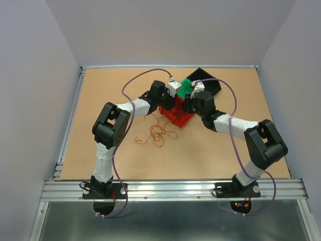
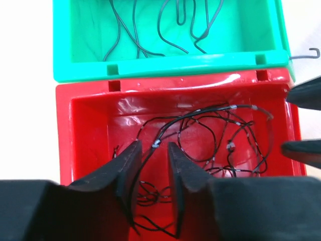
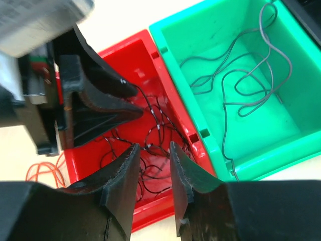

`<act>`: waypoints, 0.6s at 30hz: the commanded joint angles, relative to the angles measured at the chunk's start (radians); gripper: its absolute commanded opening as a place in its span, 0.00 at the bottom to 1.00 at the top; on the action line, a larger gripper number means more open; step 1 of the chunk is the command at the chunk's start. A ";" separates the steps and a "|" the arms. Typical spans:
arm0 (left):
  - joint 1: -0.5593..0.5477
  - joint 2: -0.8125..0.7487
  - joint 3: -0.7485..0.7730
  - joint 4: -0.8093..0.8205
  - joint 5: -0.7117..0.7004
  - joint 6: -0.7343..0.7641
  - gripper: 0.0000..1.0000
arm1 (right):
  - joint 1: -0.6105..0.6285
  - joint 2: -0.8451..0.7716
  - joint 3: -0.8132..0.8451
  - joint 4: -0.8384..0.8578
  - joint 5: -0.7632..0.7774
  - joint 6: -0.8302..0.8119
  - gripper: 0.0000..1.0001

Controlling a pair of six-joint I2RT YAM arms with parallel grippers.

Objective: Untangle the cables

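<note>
Over the red bin [image 2: 200,83], near the middle of the desk [image 1: 100,90], both grippers are held close together. The fingers of the left gripper [image 2: 153,168] are kept a little apart, and a black strand with a small pale joint is seen running through the narrow gap; the gap looks wider than the strand, so no pinch can be made out. The fingers of the right gripper [image 3: 153,165] are likewise parted by a narrow gap, with nothing gripped between them, and their tips [image 2: 308,93] are seen apart at the red bin's edge in the left wrist view.

A loose tangle of black cables [image 2: 229,145] is spread over the floor of the red bin. Touching that bin on its far side, a green bin [image 2: 175,63] is set, and several grey cables [image 3: 235,75] are laid curled inside it, one hooked end poking out over its rim. Beyond the green bin a black bin [image 1: 209,83] is placed. On the bare desk just beside the red bin, on the left arm's side, a small heap of orange cables [image 1: 158,133] is left in curly loops.
</note>
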 commanded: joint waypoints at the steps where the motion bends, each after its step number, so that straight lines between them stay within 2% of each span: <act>1: 0.009 -0.106 -0.014 -0.032 -0.008 0.017 0.44 | -0.003 0.003 -0.004 0.044 -0.022 0.009 0.36; 3: 0.010 -0.128 -0.020 -0.044 -0.006 0.024 0.48 | -0.003 0.003 -0.004 0.052 -0.030 0.009 0.36; 12: 0.013 -0.169 -0.023 -0.086 -0.003 0.035 0.53 | -0.003 0.036 0.033 0.075 -0.072 -0.008 0.35; 18: 0.018 -0.172 -0.018 -0.096 0.002 0.038 0.53 | -0.003 0.097 0.080 0.083 -0.056 -0.020 0.34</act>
